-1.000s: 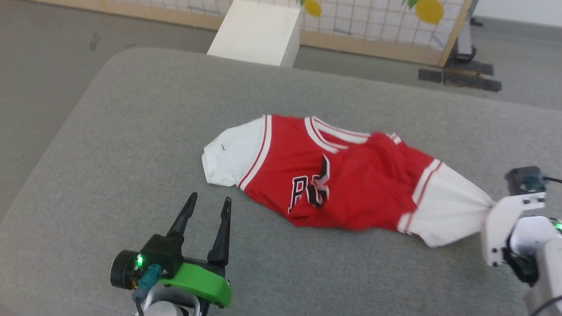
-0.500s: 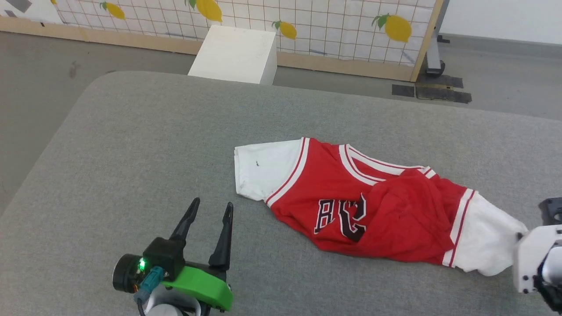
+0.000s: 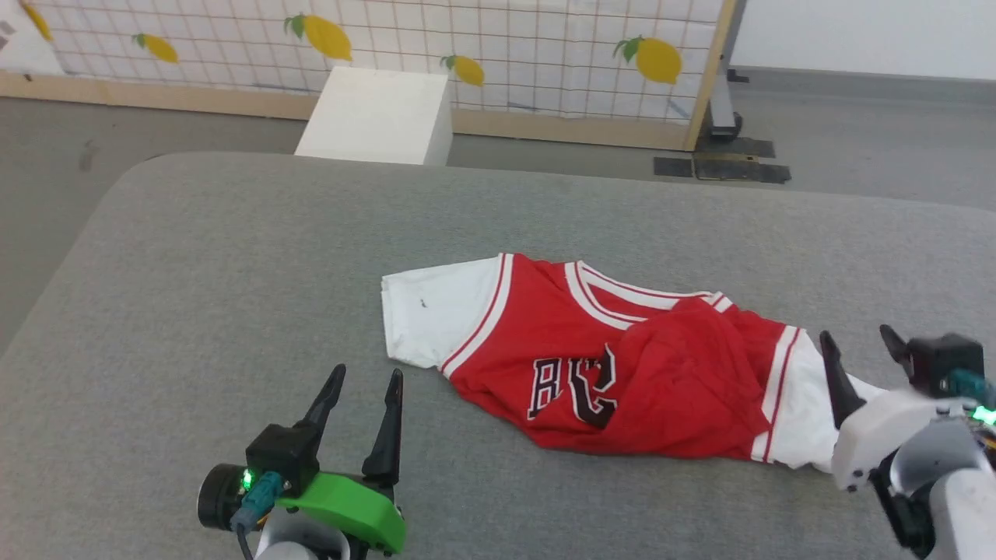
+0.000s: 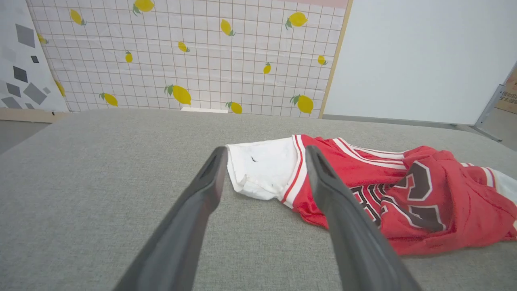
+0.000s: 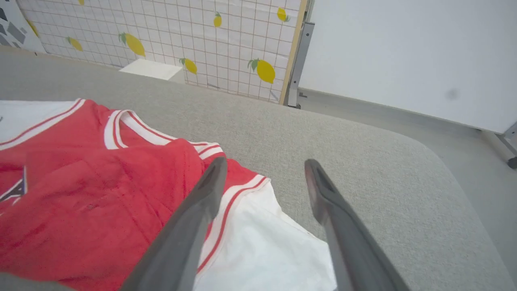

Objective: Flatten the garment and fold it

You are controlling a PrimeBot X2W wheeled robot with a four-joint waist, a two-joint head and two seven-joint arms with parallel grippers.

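Grey padded table (image 3: 233, 257) holds garment (image 3: 661, 373); lemon-print screen (image 3: 506, 39), white box (image 3: 373, 117) behind.

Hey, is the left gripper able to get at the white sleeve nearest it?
Probably yes: the left gripper is open, pointing toward that white sleeve, with just bare grey surface between.

Grey fabric-covered tabletop (image 3: 233, 257) with rounded corners. The only thing lying on it is the garment (image 3: 545, 327), rumpled, right of the middle, well clear of the far and left edges.
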